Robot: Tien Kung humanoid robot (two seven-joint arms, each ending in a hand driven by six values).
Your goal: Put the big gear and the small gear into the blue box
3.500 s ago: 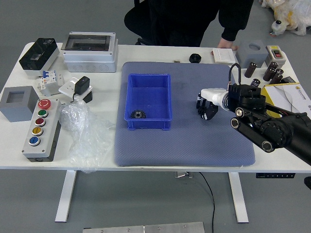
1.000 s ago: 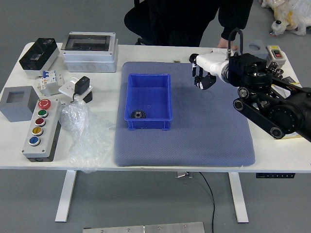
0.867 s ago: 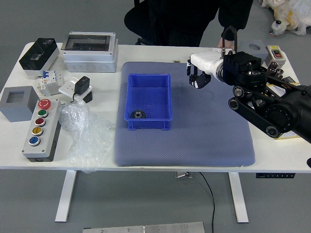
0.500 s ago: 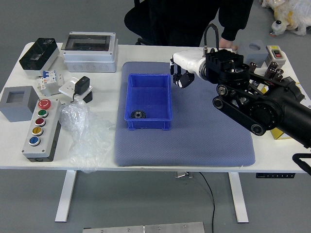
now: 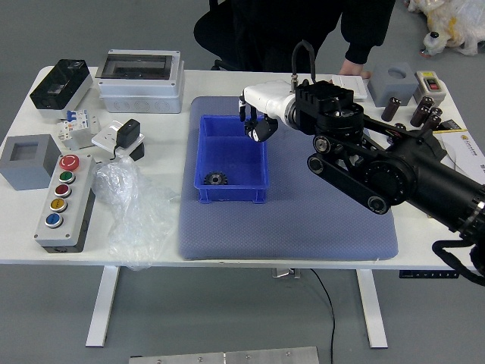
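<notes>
With the black toothed gear [image 5: 216, 178] in the near-left part of the blue plastic box [image 5: 235, 195], the white-and-black right hand [image 5: 270, 101], its grip and any big gear impossible to make out, hangs over the far-right corner.

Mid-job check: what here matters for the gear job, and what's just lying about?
Part of the job:
blue box
dark gear inside it
right hand, over the box
other gear: can't make out

Lying about:
button panel
clear plastic bag
grey block, left
dark-windowed case
dark cylinders
</notes>
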